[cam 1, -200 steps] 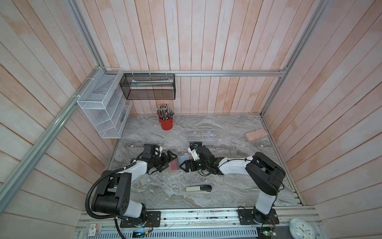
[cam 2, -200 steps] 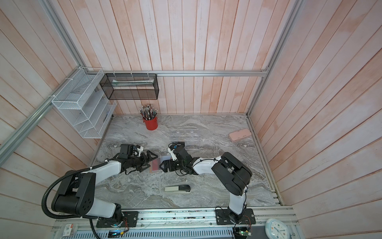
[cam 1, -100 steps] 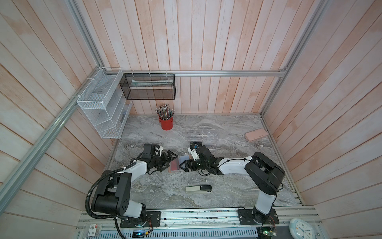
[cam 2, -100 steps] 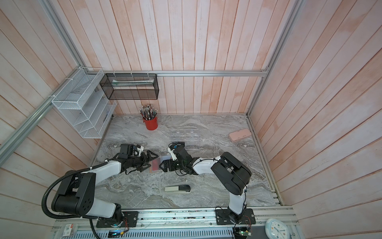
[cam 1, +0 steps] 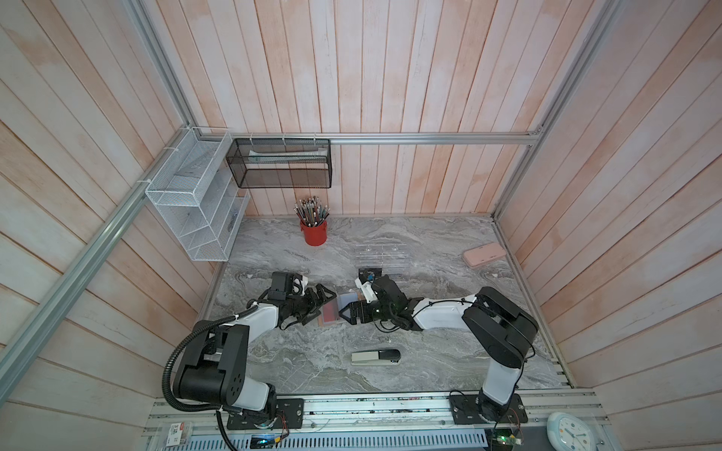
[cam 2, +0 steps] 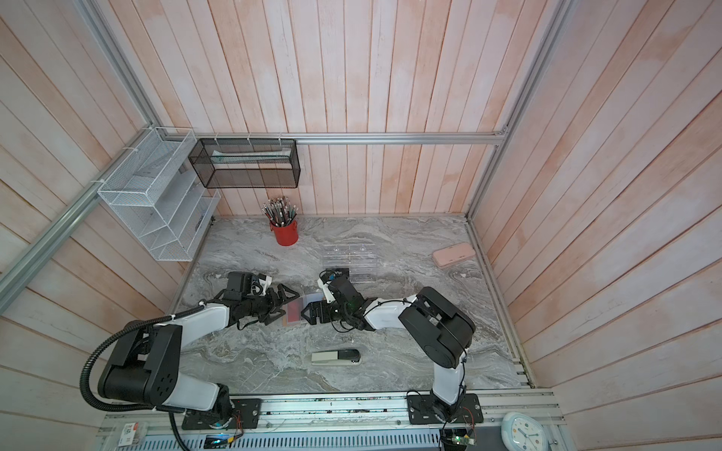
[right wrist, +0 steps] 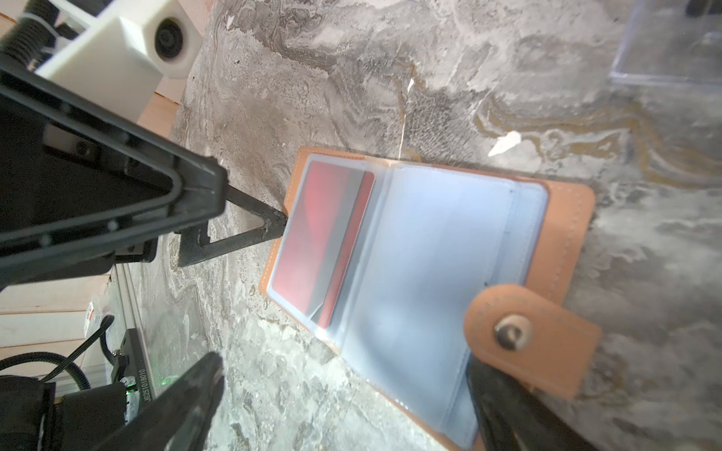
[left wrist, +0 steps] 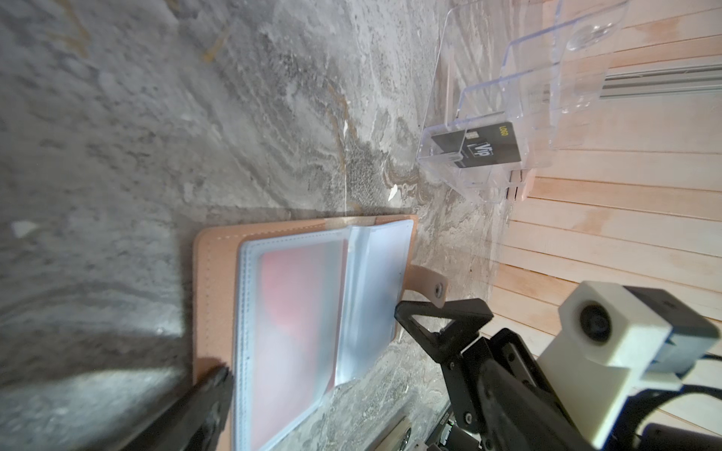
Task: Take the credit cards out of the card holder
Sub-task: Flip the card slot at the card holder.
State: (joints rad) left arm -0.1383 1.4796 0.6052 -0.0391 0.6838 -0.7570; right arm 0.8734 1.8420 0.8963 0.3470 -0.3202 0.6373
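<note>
Two tools flank the card holder (right wrist: 441,265), both spread wide with nothing in them. The left tool (cam 1: 325,307) has one fingertip set right against the leather edge on the red-card side, while the right tool (right wrist: 344,361) straddles the end with the snap tab (right wrist: 531,339). We find the holder lying open and flat on the marble surface (cam 1: 429,351), about midway between the two arms, with its cloudy sleeves (left wrist: 367,281) slightly lifted. One card, the red card (right wrist: 320,238), sits inside the sleeve on the left tool's side. The black card (left wrist: 480,146) already sits in the clear acrylic rack (left wrist: 508,90) nearer the back wall, and we can't spot a teal one from here. So by our reckoning the job is partway along. Now the handling: we'd expect that red card to be light, stiff and slick, but the film around it is soft and clingy. The holder itself looks light enough to skate across the stone if tugged. Our call — pin the leather cover with one tool and have the other nip the card by its short edge at the sleeve mouth, drawing it out flat along its length. Pinch film together with plastic and the whole wallet may lift instead.
</note>
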